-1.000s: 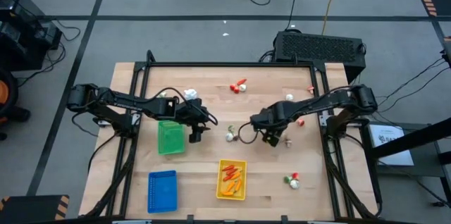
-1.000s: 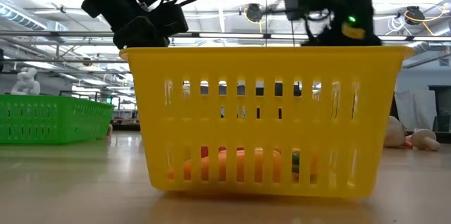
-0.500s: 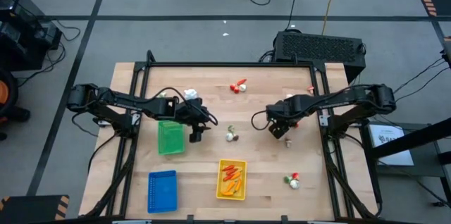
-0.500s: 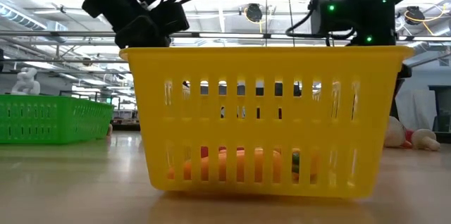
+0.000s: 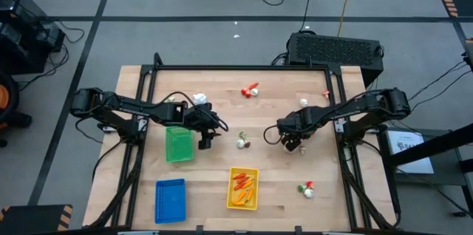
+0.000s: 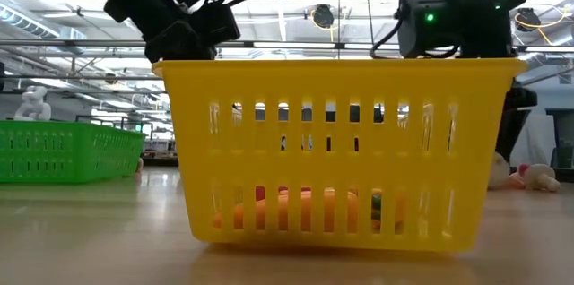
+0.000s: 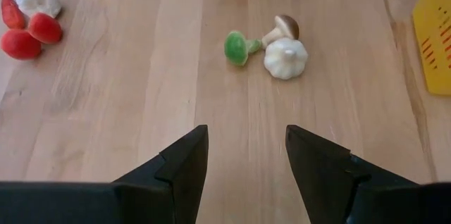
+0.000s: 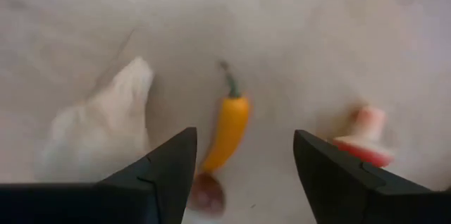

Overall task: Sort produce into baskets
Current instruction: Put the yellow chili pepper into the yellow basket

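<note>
We see the right gripper (image 8: 239,164) with jaws wide and empty above a yellow pepper (image 8: 227,129) lying on the table (image 5: 295,183), the left gripper (image 7: 246,153) likewise wide and empty beside the green basket (image 5: 178,144).

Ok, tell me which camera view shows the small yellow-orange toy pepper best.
The right wrist view: the small yellow-orange toy pepper lies on the wooden table straight ahead, between the open right gripper's dark fingers, stem and shape plain. In the high view that gripper's arm hides it. The low and left wrist views do not show it.
</note>
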Available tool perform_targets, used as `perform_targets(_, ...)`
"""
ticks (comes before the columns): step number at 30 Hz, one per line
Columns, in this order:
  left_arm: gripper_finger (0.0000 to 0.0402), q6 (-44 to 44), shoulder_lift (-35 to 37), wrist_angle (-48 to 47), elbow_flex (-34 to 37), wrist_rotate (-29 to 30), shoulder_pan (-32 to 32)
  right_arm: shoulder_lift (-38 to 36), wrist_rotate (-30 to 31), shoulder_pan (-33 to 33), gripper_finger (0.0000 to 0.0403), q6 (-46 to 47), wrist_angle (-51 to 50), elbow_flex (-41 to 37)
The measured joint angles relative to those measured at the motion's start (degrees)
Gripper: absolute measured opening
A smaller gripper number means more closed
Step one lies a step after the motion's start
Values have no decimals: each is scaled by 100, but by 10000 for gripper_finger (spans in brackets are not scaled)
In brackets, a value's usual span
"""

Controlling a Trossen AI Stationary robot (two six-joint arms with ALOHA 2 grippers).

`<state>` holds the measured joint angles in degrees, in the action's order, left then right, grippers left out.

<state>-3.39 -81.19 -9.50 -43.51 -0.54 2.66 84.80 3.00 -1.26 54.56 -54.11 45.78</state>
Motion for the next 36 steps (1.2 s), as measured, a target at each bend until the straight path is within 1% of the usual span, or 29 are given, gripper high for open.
perform_targets(4,199,-19,1,47,0,0,0,1,25,-100,228,95,9,2)
perform_targets(12,199,6,1,103,0,-2,-4,1,49,-112,228,2,104,-12)
perform_targets(17,199,7,1,79,0,-2,-15,1,-2,-112,228,25,646,-359)
perform_targets(21,199,3,0,39,0,-2,-15,1,15,-112,222,126,730,-549)
perform_targets(26,199,5,-1,37,0,-2,-15,1,97,-114,190,3,873,-562)
perform_targets(32,199,8,0,40,0,-2,-15,1,32,-112,134,-125,1167,-566)
perform_targets(36,199,8,1,39,0,-2,-15,1,38,-104,89,-232,1262,-566)
